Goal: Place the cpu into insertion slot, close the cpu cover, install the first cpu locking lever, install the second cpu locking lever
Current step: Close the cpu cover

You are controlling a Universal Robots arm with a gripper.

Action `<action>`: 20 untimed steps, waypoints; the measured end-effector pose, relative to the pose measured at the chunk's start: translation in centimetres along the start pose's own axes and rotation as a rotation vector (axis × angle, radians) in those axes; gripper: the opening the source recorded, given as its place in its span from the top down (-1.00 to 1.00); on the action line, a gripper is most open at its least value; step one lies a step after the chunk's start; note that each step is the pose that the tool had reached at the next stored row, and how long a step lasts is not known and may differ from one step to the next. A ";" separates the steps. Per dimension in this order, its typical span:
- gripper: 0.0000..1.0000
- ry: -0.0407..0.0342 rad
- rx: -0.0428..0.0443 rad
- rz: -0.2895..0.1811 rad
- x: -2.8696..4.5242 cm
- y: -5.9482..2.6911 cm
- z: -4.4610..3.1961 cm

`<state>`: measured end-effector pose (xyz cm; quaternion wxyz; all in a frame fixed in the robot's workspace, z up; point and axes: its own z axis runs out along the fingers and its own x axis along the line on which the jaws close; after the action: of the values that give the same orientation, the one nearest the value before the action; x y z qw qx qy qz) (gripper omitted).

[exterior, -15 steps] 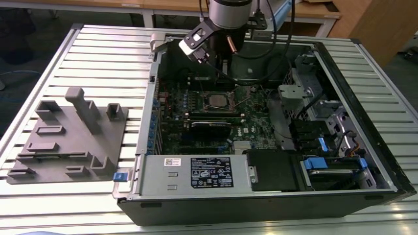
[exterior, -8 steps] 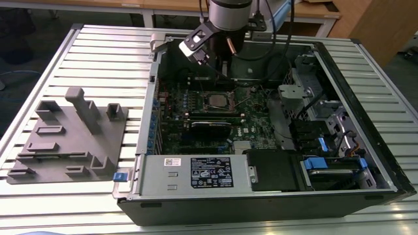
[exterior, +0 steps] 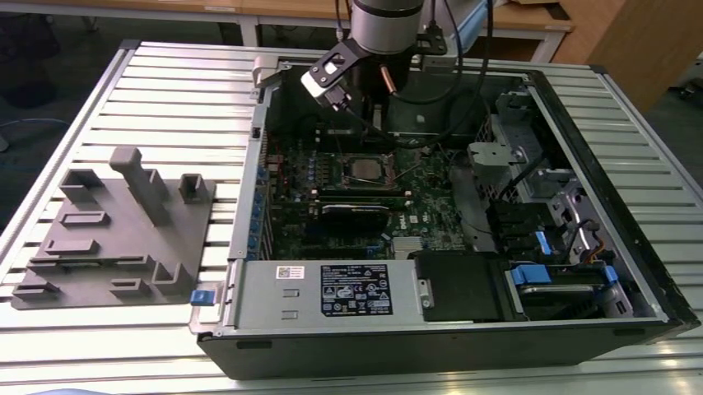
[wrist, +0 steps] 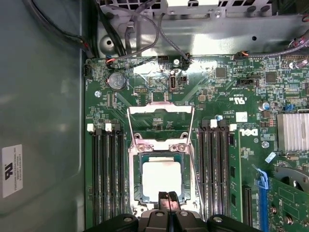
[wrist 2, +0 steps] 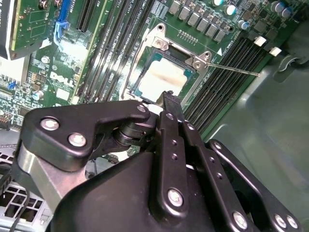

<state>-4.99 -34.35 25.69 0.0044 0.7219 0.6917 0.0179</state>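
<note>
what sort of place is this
Likely a robotics lab or workshop bench: an opened desktop computer case lies on a slatted metal table, a grey moulded parts fixture sits beside it, and a robot arm's gripper hangs over the motherboard, near the cpu.

Arm point(exterior: 387, 20) angled down from above; fingers point(wrist: 164, 200) pressed together, holding nothing.

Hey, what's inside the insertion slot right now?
The cpu lies inside the insertion slot, pale top up. Contacts beneath it are hidden; the gripper covers one edge.
</note>
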 end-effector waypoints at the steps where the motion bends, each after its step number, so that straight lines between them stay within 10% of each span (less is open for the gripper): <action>1: 0.79 0.0002 -0.0001 0.000 0.01 0.00 0.02; 20: 0.79 0.0001 0.0000 0.000 0.01 -0.01 0.32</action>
<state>-5.00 -34.33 25.36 0.0044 0.7219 0.6917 0.0179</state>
